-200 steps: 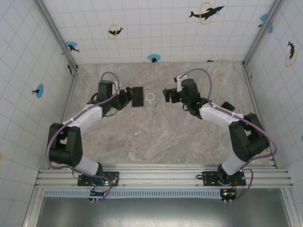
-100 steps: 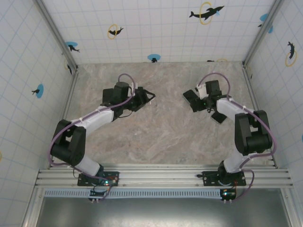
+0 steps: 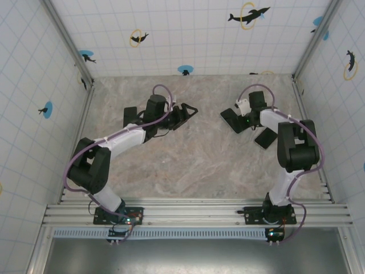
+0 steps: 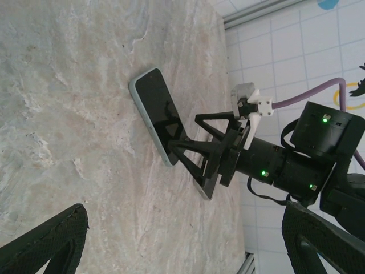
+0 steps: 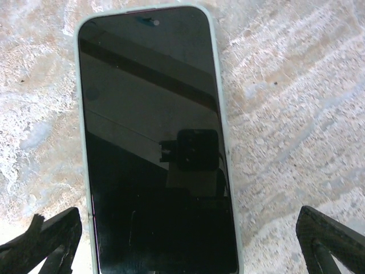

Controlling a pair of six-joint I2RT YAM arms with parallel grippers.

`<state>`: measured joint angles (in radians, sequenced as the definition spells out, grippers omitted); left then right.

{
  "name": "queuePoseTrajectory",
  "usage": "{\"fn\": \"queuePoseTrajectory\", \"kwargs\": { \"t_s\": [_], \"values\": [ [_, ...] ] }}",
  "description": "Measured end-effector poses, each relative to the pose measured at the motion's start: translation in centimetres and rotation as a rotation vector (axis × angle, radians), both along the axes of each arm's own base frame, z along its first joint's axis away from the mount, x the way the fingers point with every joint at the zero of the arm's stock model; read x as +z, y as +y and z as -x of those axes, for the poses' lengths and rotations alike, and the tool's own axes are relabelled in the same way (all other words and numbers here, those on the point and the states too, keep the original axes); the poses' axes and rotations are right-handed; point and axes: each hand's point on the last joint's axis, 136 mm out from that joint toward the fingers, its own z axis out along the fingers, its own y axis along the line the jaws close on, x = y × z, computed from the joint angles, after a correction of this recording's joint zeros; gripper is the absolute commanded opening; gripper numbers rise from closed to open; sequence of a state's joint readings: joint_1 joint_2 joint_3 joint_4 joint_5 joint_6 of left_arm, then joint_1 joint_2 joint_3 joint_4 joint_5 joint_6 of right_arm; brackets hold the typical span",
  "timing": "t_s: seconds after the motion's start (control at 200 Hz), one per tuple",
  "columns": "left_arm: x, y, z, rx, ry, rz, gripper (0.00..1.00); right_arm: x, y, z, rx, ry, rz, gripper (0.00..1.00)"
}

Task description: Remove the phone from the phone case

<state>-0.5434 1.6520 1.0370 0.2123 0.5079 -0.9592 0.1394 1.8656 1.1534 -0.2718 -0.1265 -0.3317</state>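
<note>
Pre-grasp: phone (image 5: 157,142) sits in phone case (image 5: 80,97), flat on table (image 3: 188,165) under the released, empty right gripper (image 5: 188,240); left gripper (image 3: 189,111) is released, well apart; next, probably pin the case and peel a corner.

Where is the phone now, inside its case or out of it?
Inside. The phone lies screen up on the table, and the pale case rims all its visible edges.

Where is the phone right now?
The phone lies screen-up on the table, right of centre in the top view, directly beneath the right gripper; the left gripper is off to its left.
</note>
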Motion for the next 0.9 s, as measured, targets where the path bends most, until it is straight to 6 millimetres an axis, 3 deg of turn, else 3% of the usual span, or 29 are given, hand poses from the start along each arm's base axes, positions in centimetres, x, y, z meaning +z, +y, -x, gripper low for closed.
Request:
{"fn": "queuePoseTrajectory", "kwargs": {
  "t_s": [0.5,0.901],
  "values": [
    [-0.6,-0.1,0.0,-0.003,0.017,-0.006,0.89,-1.9,1.5,-0.1,0.066,0.084,-0.029,0.92],
    [-1.0,0.0,0.2,-0.009,0.028,-0.018,0.89,-2.2,1.4,0.3,0.091,0.091,0.061,0.78]
  ]
}}
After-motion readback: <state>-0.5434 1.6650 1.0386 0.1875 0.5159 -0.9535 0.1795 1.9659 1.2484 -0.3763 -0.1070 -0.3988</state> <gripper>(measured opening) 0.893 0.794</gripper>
